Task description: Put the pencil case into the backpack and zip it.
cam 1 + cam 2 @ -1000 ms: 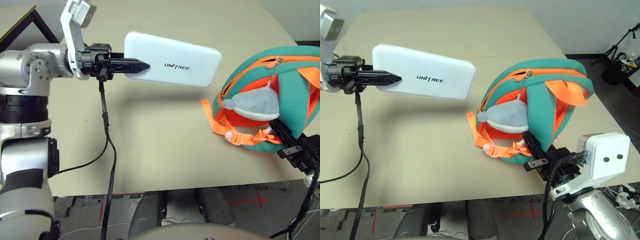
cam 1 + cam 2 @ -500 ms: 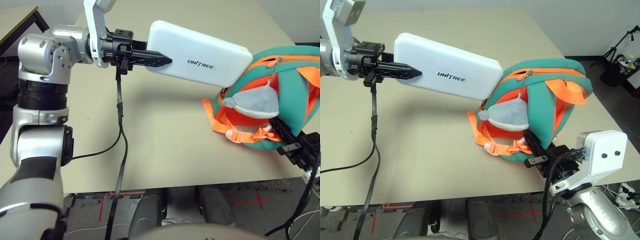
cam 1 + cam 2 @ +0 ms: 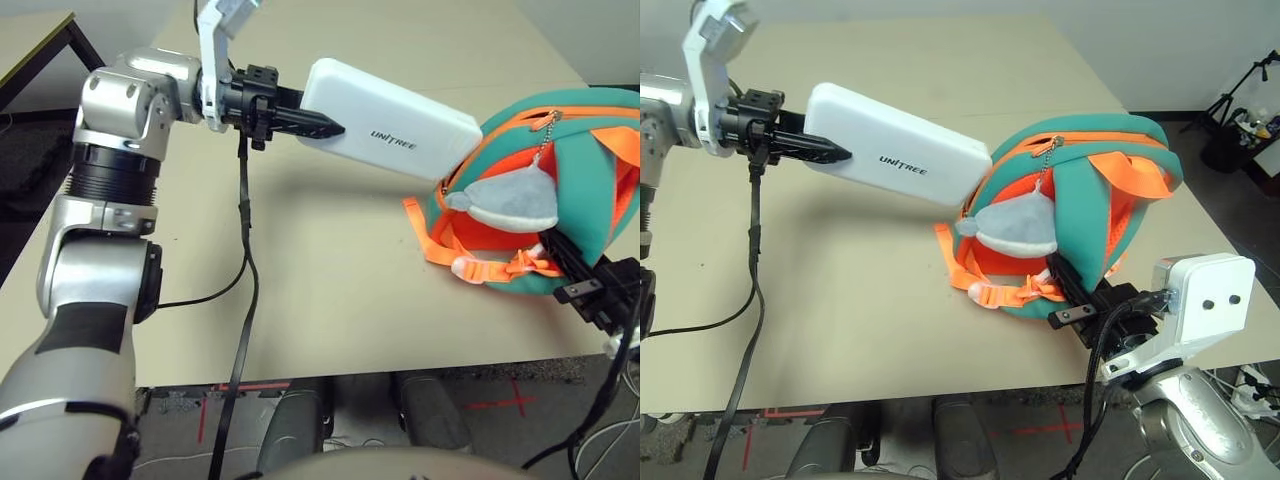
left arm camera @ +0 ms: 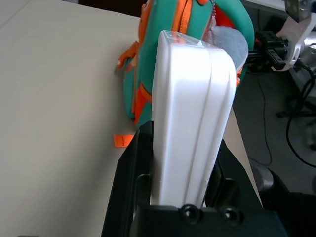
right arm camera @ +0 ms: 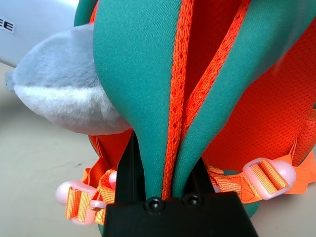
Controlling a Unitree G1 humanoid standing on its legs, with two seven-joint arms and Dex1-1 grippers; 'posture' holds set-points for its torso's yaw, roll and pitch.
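White and flat, the pencil case [image 3: 388, 133] is hanging in the air over the table [image 3: 300, 270], its near end pinched between the two black fingers of the left gripper [image 3: 300, 122], which is clamping it by its broad faces. Its free end is tilting slightly down and reaching the upper left flank of the backpack [image 3: 1080, 215], right at the orange-edged zipper opening; whether the corner is touching the fabric or just short of it, I cannot tell. The backpack is standing on the right side of the table, close to the near edge, its grey shark charm [image 3: 1012, 225] dangling over the front. At the far right, the right gripper [image 5: 165, 163] is clenching a fold of the backpack's teal and orange fabric, steadying the bag.

Judging by this, the insertion step is under way and the zipping is not yet begun. The next move is likely calling for the case's leading corner to slide into the open slot, angled downward along the opening's line. Open tabletop is lying to the left and behind for backing off, while the near edge is leaving the bag little room to slip.
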